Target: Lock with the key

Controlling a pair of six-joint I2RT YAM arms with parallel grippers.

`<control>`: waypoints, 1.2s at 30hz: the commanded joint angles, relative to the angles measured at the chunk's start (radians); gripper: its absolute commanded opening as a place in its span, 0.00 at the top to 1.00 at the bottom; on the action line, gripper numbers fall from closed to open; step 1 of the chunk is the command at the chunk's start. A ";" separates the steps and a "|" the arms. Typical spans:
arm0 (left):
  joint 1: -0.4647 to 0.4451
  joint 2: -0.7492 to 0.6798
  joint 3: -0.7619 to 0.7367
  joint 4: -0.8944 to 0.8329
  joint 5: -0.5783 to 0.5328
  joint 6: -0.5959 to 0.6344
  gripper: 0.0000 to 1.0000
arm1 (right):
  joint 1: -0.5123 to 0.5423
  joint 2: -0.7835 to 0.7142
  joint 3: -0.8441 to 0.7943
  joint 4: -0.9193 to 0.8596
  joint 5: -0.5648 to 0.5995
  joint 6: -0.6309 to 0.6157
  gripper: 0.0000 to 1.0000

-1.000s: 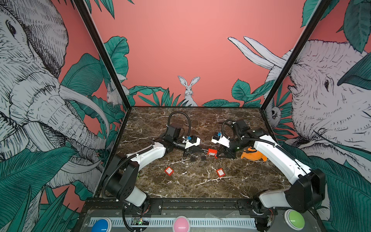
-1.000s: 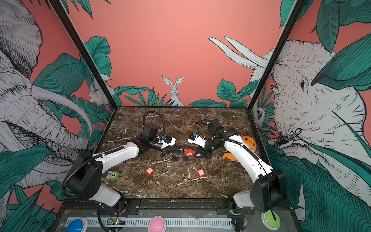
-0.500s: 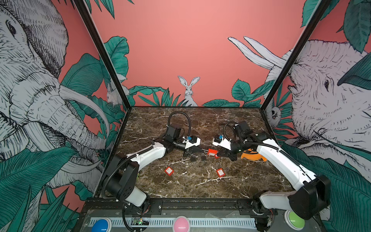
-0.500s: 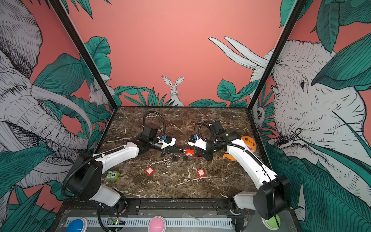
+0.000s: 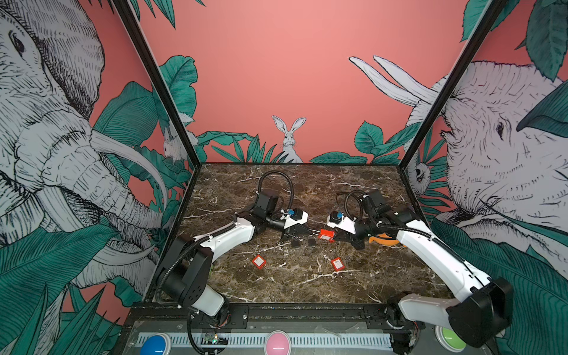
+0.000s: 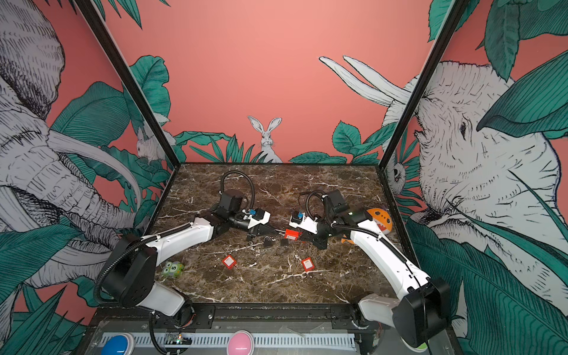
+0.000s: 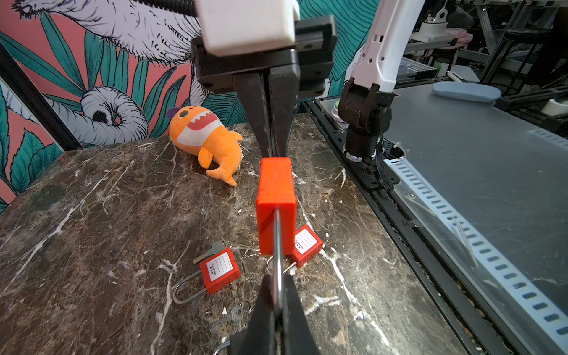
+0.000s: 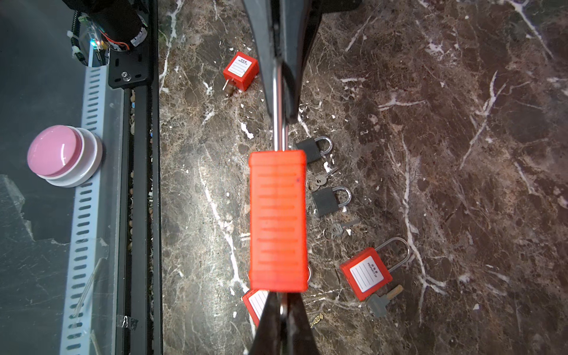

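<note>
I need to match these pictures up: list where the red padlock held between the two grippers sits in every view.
In a top view: red padlock, mid-table, between left gripper and right gripper.
In a top view: same spot.
Left wrist: centre, shackle toward camera.
Right wrist: centre, ribbed side showing.
Landmark: left gripper shut on its shackle, in all four.

Red padlock [image 8: 278,221] mostly hides whatever the right jaws pinch.

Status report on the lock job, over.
Left gripper shut on red padlock's shackle. Right gripper shut at its far end; key hidden. Spare locks and keys on table below, nothing blocking.
</note>
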 commanded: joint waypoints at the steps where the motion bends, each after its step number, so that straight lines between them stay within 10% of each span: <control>1: 0.030 -0.016 0.006 0.024 0.043 0.020 1.00 | -0.013 -0.043 -0.036 -0.047 0.107 -0.027 1.00; 18: 0.042 -0.007 0.102 -0.299 0.049 0.234 1.00 | -0.069 -0.130 -0.123 -0.004 0.139 0.040 1.00; 26: 0.039 0.187 0.462 -1.254 -0.051 0.761 1.00 | -0.069 -0.176 -0.168 0.135 0.405 0.438 1.00; 36: -0.064 0.291 0.506 -1.324 -0.297 0.679 1.00 | -0.063 -0.240 -0.284 0.363 0.423 0.737 1.00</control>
